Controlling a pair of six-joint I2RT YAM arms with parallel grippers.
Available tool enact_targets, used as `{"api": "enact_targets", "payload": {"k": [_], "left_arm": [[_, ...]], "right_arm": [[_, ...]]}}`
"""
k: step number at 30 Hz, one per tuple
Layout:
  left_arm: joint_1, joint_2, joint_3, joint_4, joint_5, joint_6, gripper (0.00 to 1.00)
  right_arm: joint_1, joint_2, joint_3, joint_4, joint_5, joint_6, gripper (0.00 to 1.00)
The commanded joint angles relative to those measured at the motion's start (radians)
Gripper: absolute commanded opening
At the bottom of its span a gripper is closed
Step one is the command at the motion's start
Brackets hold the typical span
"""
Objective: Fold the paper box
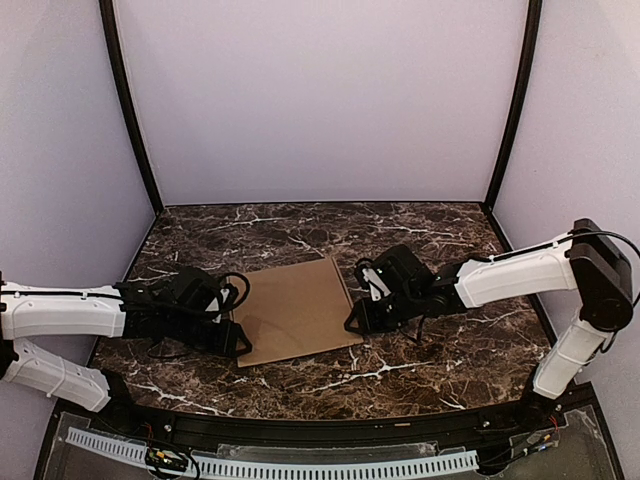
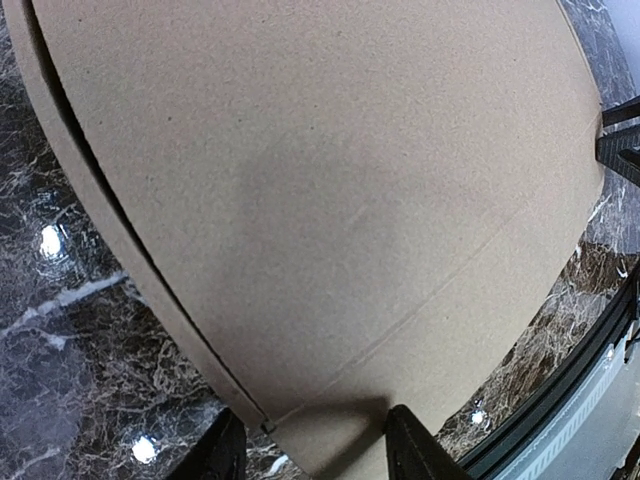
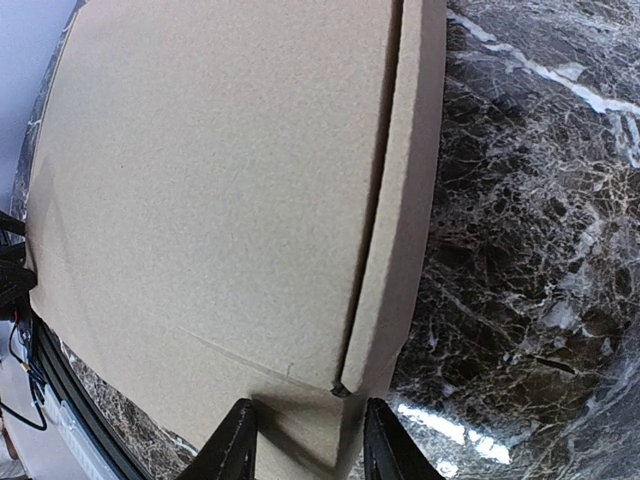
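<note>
From above, the paper box [image 1: 295, 310] lies flat mid-tabletop [image 1: 420, 235]. The left hand [image 1: 238, 338] is at its near left corner and the right hand [image 1: 352, 322] at its right edge. The left wrist view adds that this hand's fingers [image 2: 415, 450] stand part-open astride the box's edge, clamping nothing. The right wrist view shows its fingers [image 3: 235, 445] likewise apart, by a narrow side strip [image 3: 410, 200].

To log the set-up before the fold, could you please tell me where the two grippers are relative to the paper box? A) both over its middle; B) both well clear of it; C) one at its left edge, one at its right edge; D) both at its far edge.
C: the top view shows the left gripper at the left edge of the paper box and the right gripper at its right edge, both toward its near corners.
</note>
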Motion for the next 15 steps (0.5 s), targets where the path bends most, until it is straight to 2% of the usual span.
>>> {"api": "enact_targets", "payload": {"k": [1, 8, 15], "left_arm": [[0.004, -0.007, 0.017, -0.038, -0.011, 0.016, 0.47], [0.005, -0.003, 0.028, -0.047, -0.011, 0.023, 0.47], [0.004, -0.004, 0.116, -0.178, -0.12, 0.083, 0.52]], "right_arm": [[0.008, 0.023, 0.01, -0.017, 0.02, -0.012, 0.36], [0.008, 0.025, 0.011, -0.017, 0.019, -0.012, 0.35], [0.008, 0.023, 0.011, -0.017, 0.022, -0.012, 0.35]]}}
